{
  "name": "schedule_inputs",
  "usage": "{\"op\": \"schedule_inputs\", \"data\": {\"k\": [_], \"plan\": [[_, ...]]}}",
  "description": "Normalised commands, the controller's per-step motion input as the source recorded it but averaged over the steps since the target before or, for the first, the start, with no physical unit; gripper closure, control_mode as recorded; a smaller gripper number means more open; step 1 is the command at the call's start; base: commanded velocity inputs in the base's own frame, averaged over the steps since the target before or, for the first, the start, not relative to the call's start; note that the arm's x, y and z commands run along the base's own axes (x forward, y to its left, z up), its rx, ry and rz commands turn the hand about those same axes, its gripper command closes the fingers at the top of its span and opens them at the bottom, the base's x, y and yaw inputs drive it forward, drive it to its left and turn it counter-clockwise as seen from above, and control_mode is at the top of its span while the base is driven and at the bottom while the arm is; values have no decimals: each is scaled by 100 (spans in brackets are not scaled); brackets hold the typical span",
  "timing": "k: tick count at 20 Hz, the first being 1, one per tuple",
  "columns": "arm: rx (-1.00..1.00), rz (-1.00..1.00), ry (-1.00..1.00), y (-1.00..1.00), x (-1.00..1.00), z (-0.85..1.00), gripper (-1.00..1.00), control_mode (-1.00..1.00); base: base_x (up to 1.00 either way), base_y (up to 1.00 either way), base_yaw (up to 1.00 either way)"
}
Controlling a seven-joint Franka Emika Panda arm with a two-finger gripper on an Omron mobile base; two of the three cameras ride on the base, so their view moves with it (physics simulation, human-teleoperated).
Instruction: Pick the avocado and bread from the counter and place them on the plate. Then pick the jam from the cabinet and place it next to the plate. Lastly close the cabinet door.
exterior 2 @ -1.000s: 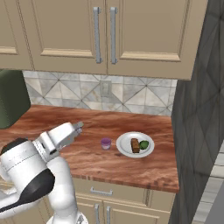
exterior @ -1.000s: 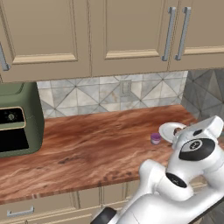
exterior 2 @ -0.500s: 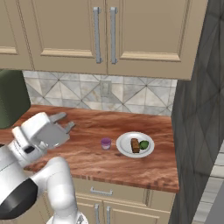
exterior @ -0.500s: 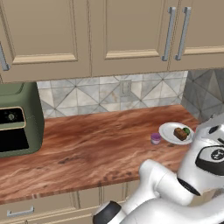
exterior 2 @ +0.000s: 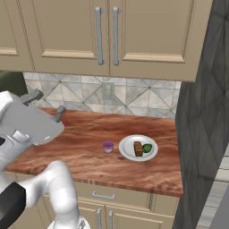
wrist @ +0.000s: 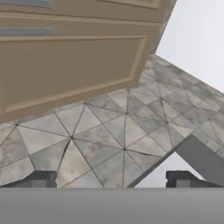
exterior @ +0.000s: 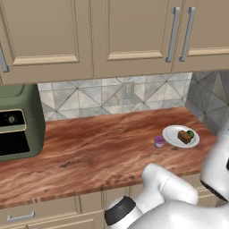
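The white plate (exterior 2: 129,151) (exterior: 171,134) sits on the wood counter (exterior 2: 80,134) (exterior: 89,152) toward its right end. On it lie the dark brown bread (exterior 2: 137,148) (exterior: 184,136) and the green avocado (exterior 2: 147,147) (exterior: 191,133). The jam, a small purple jar (exterior 2: 108,146) (exterior: 159,141), stands just left of the plate. My gripper (exterior 2: 48,103) hangs open and empty high over the counter's left part, far from the plate. In the hand view my gripper (wrist: 111,179) faces a shut cabinet door (wrist: 74,65) and the tiled wall.
Beige wall cabinets (exterior: 129,36) (exterior 2: 107,36) with metal handles run above the counter, their doors shut. A green countertop oven (exterior: 18,123) stands at the far left. A dark tiled wall (exterior 2: 201,134) bounds the counter on the right.
My arm has swung back and to the left, lifting the open gripper away from the plate area. Plate, bread, avocado and jam have stayed put.
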Motion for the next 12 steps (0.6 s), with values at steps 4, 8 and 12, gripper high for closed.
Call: {"op": "schedule_inputs", "data": {"k": [4,8,12], "plan": [[-23,0,9,41,-45,100,-100,-100,0,0,0],[-29,-3,12,67,0,16,-100,-100,0,0,0],[0,0,0,0,0,0,-100,-100,0,0,0]]}}
